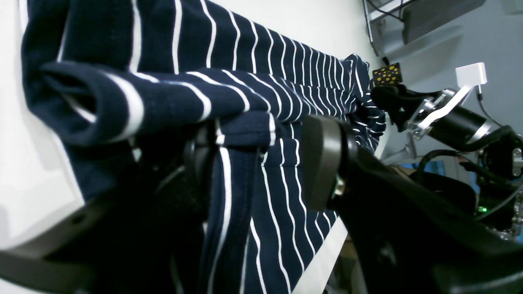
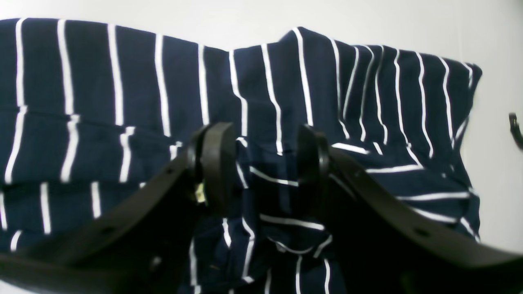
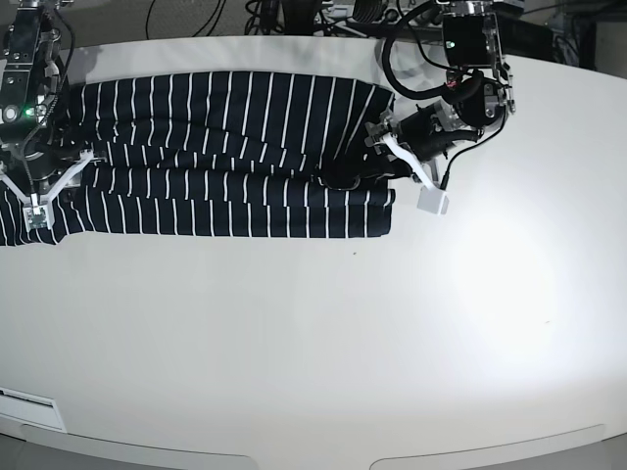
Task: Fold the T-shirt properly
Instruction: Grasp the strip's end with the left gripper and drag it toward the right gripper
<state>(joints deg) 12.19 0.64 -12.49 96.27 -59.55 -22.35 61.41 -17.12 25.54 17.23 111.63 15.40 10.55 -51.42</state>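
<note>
The T-shirt is laid as a long, lengthwise-folded band across the table from 9 to 1 o'clock; a crosswise fold is judged outstanding. The left gripper, at the band's 3 o'clock end, and the right gripper, at its 9 o'clock end, are seen with jaws apart, cloth between them, unclamped.

A broad white table with a rounded front edge fills nearly the whole base view, and a soft bright patch of light glares on its right half. Beyond the far edge lies grey floor with black cables tangled along it (their ends run out of view). The left wrist view shows grey floor beyond the table.
</note>
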